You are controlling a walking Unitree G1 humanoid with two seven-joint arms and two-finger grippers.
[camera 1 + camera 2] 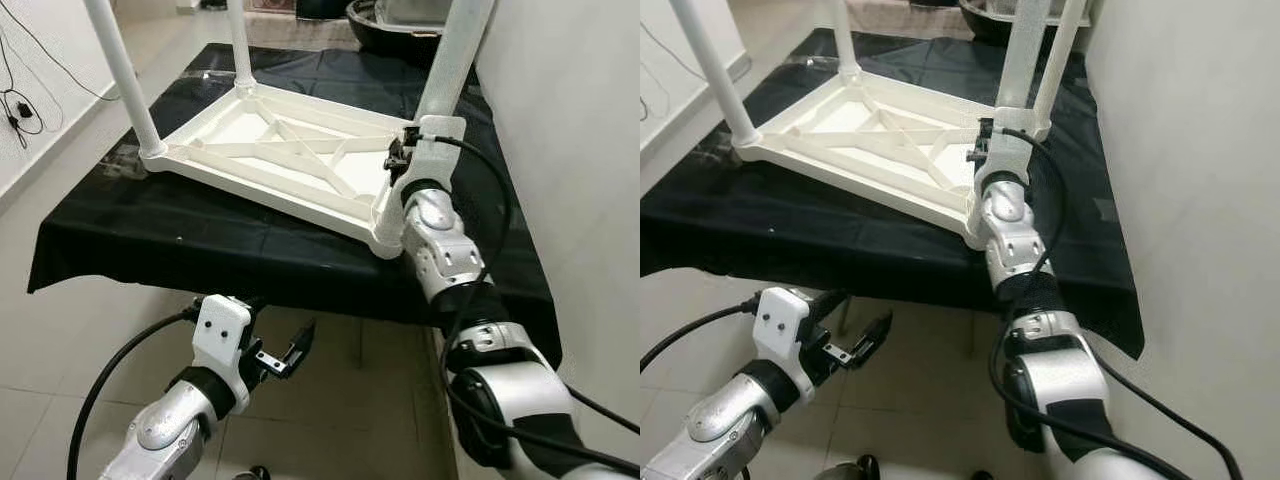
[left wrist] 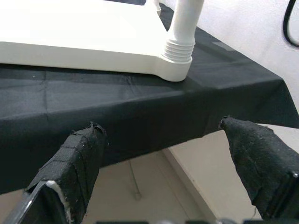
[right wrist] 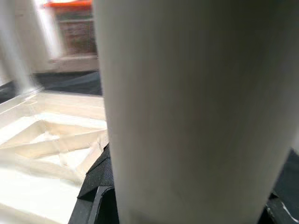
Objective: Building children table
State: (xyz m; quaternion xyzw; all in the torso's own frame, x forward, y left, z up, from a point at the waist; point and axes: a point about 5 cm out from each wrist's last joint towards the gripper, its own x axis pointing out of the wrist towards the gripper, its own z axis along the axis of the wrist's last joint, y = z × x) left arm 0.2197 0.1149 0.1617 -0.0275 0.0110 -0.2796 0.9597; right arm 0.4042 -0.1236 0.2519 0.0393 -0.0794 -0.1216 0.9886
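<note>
Children's table (image 1: 290, 150), white plastic, lies upside down on a desk (image 1: 150, 230) draped in black cloth, ribbed underside facing up. Three legs stand up from far and side corners; the near-right leg (image 1: 455, 50) rises at the corner nearest the right arm.

Right tool (image 1: 403, 152): raised to that near-right corner, pressed against the leg base. Right wrist view shows the white leg (image 3: 187, 112) very close, with a black finger (image 3: 96, 193) beside it on one side and a bit of the other at the far edge, so the leg sits between them. Whether they clamp it: cannot tell.

Left tool (image 1: 290, 352): low, in front of the desk edge above the tiled floor (image 1: 340, 420), fingers spread wide, holding nothing. Left wrist view shows cloth-wrapped fingertips (image 2: 81, 158) apart, facing the desk edge and a threaded leg socket (image 2: 180, 51).

No legible writing or labels.
</note>
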